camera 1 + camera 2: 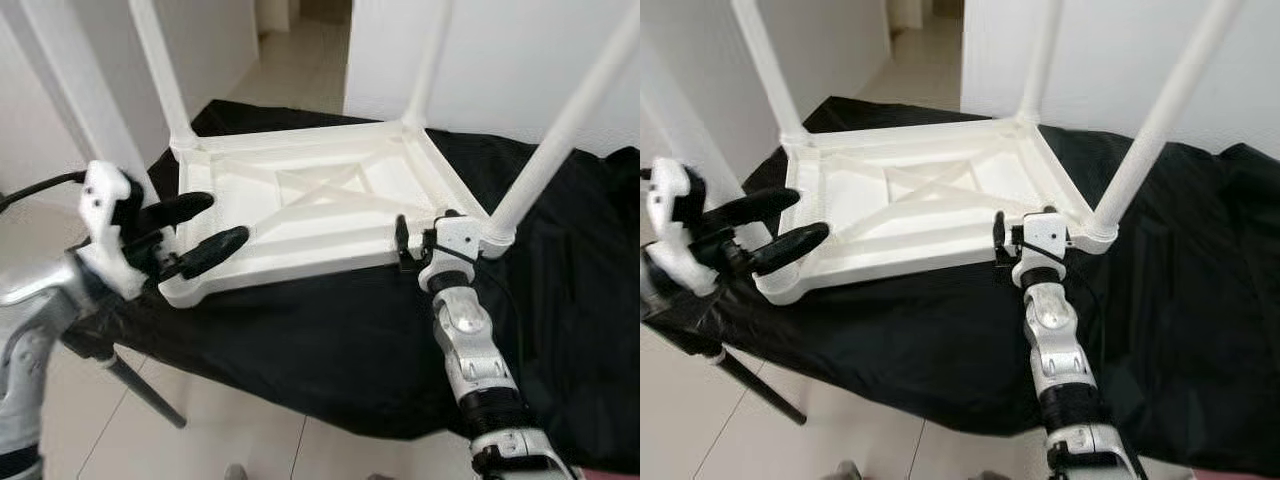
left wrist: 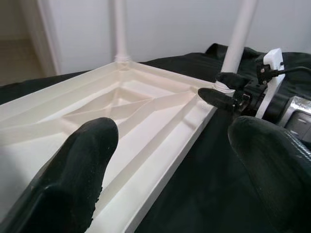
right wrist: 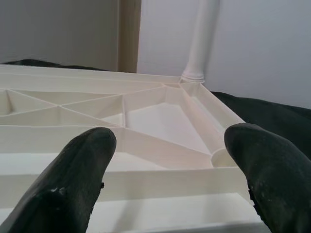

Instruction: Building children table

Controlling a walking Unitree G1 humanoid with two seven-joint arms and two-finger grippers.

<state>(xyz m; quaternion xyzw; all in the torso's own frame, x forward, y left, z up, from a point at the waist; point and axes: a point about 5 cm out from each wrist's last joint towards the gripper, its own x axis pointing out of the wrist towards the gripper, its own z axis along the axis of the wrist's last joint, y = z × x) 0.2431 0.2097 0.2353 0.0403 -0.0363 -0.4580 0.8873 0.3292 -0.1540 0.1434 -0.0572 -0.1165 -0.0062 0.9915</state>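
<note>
A white plastic children's table lies upside down on a black cloth, its ribbed underside facing up. White legs stand up at the far left corner, the far right corner and the near right corner. My left gripper is open at the near left corner, one finger over the underside and the other outside the near rim. My right gripper is open at the near rim, just beside the near right leg. Neither holds anything.
The black cloth covers a low surface and hangs over its near edge. A thin black support leg slants down to the pale tiled floor at the lower left. White walls and a doorway lie behind.
</note>
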